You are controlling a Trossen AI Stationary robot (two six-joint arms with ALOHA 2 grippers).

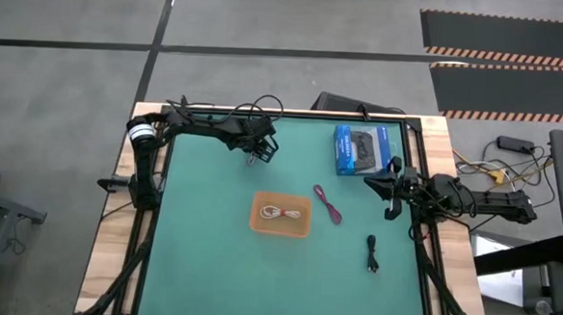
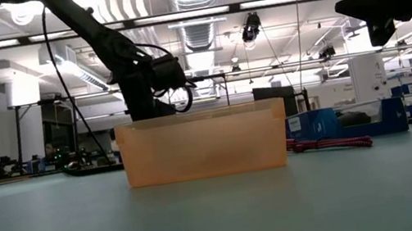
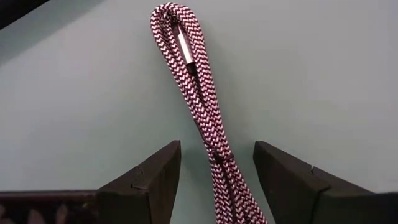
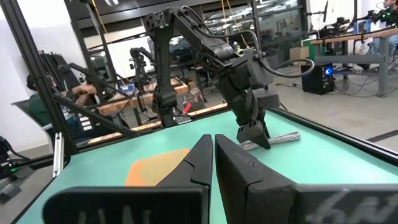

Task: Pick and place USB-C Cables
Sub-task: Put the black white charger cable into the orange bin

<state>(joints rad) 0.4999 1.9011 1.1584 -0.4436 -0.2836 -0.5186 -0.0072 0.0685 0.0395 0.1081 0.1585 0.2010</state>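
My left gripper [image 1: 260, 154] is open over the mat's far-left part, pointing down. Its fingers [image 3: 155, 180] stand on either side of a folded braided cable [image 3: 199, 93] that lies flat on the mat. That cable looks silver-grey in the right wrist view [image 4: 283, 138] and shows a dark-red-and-white weave up close. The white cable [image 1: 281, 213] lies inside the orange tray [image 1: 259, 226]. The magenta cable [image 1: 328, 204] lies to the right of the tray. The black cable [image 1: 373, 254] lies nearer the front right. My right gripper [image 1: 392, 197] is shut and waits at the mat's right edge.
A blue box [image 1: 366, 149] sits on the mat's far-right part, close to my right arm. The tray [image 2: 202, 145] stands mid-table between the two arms. Black wires loop around my left arm's wrist [image 1: 255, 113]. Bare green mat lies along the near side [image 1: 256, 282].
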